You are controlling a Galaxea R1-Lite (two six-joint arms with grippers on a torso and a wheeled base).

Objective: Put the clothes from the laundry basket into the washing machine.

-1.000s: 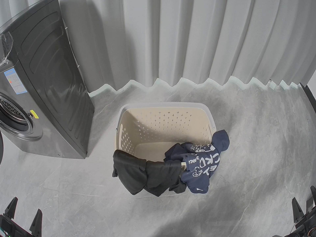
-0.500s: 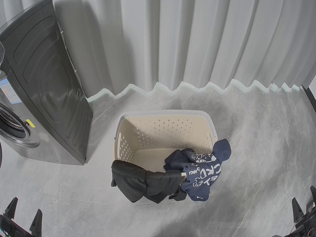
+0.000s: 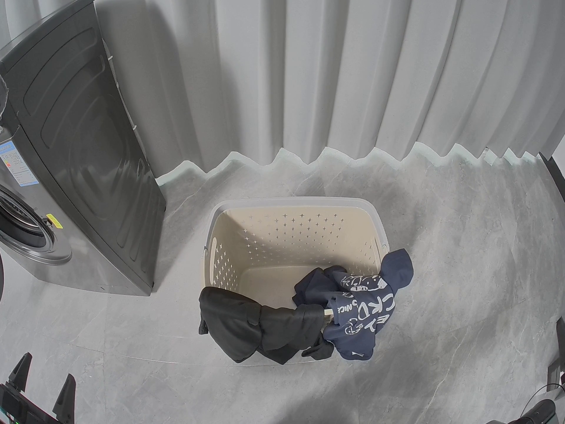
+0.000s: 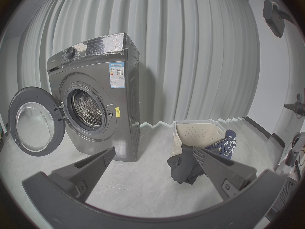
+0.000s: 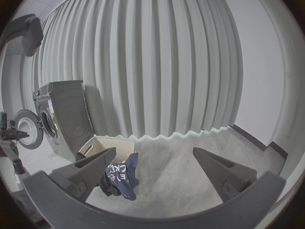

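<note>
The cream laundry basket [image 3: 294, 231] stands on the floor mid-view. A black garment [image 3: 253, 325] hangs over its near rim, and a navy printed garment [image 3: 362, 310] drapes over its near right corner. To the left is the grey washing machine [image 3: 76, 148], its round door [image 4: 33, 121] swung open and the drum [image 4: 87, 110] showing. My left gripper [image 3: 47, 366] is open and holds nothing, low at the near left, well short of the basket [image 4: 198, 132]. My right gripper [image 5: 154, 149] is open too, apart from the navy garment [image 5: 125, 175] and the basket [image 5: 108, 143].
Pleated white curtains [image 3: 329, 60] close off the back. The grey marbled floor [image 3: 471, 254] lies bare around the basket and between it and the washing machine. A dark skirting strip [image 3: 553, 172] runs along the right wall.
The head camera shifted between one second ago and half a second ago, then held still. My right gripper's fingers have left the head view's lower right corner. The clothes lie unchanged.
</note>
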